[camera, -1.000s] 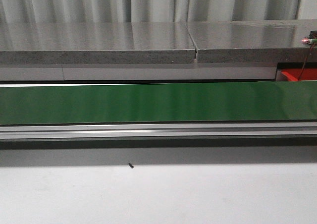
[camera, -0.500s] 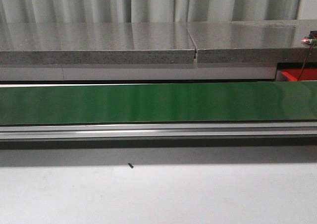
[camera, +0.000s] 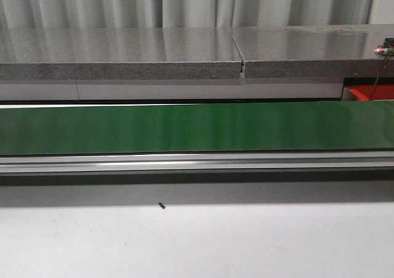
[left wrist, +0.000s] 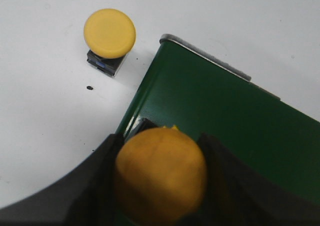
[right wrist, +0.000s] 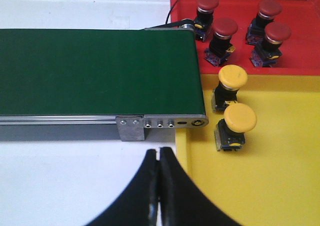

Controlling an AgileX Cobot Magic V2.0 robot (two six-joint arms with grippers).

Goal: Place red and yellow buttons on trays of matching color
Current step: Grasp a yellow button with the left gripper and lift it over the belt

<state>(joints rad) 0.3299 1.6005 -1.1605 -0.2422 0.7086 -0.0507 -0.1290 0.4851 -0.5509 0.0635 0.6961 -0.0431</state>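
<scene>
Left wrist view shows the left gripper (left wrist: 160, 186) with its dark jaws closed on a yellow round-capped push button (left wrist: 160, 181), which hangs just over the end of the green conveyor belt (left wrist: 225, 121). A second yellow round-capped button on a dark square base (left wrist: 109, 37) stands on the white bench (left wrist: 45, 111) beside the belt's corner, apart from the jaws.

Judging from this, the step in hand is feeding a yellow button onto the belt. The next move calls for lowering it squarely onto the green surface, well in from the edge, then spreading the jaws so it stands upright.

Right wrist view has the right gripper (right wrist: 160, 186) with its jaws pressed together and holding nothing, hovering over the bench near the belt's other end. Beside it, the yellow plastic tray (right wrist: 280, 186) holds two yellow-capped buttons (right wrist: 235, 128), and the red plastic tray (right wrist: 235, 61) beyond holds four red-capped buttons (right wrist: 222, 38).

Front view shows only the bare stretch of belt, with no arm in it.
</scene>
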